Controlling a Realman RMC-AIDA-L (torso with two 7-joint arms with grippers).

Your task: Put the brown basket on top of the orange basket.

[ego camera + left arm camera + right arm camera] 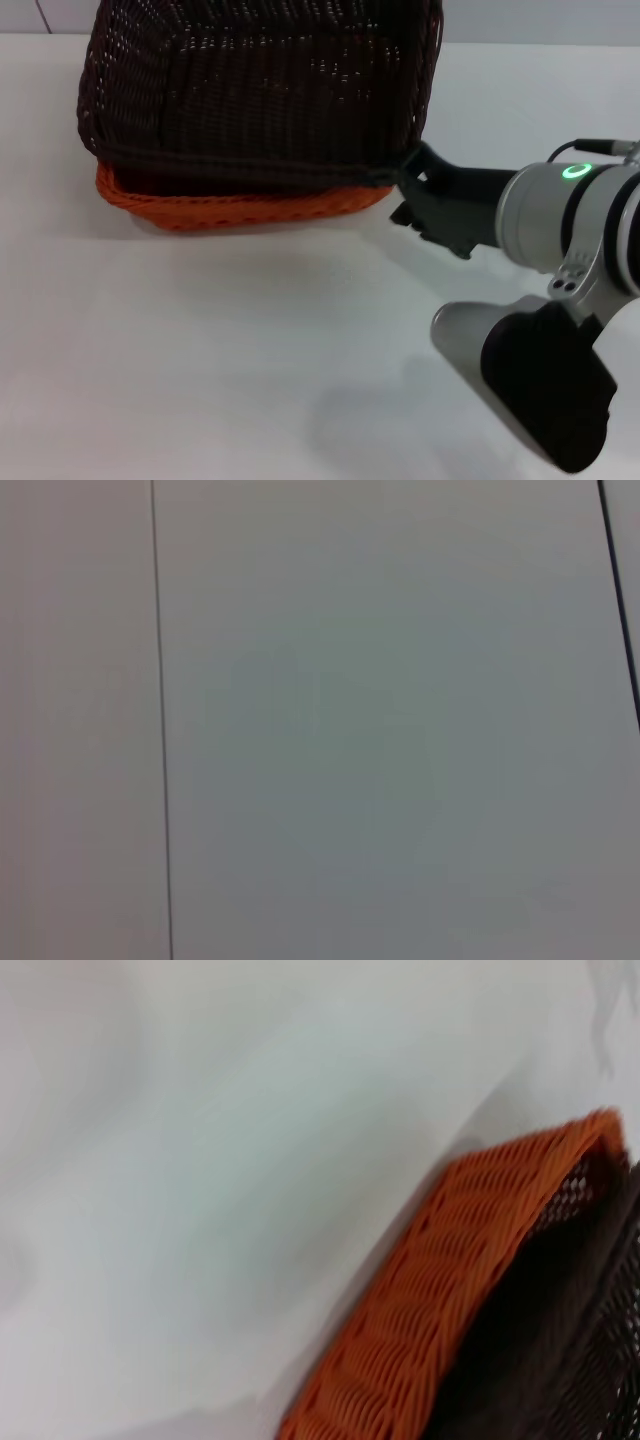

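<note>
The brown basket point(260, 90) sits over the orange basket point(240, 208) at the far left of the white table, tilted so that its inside faces me. Only the orange basket's front rim shows beneath it. My right gripper point(400, 190) reaches in from the right and is shut on the brown basket's near right rim corner. In the right wrist view the orange basket's woven side point(450, 1290) runs along the table, with the brown basket point(590, 1300) dark just inside it. My left gripper is out of view, and its wrist view shows only a plain pale surface.
The white table point(250, 350) stretches in front of the baskets. My right arm's silver and black links point(540, 380) fill the near right corner. A pale wall point(540, 20) stands behind the table.
</note>
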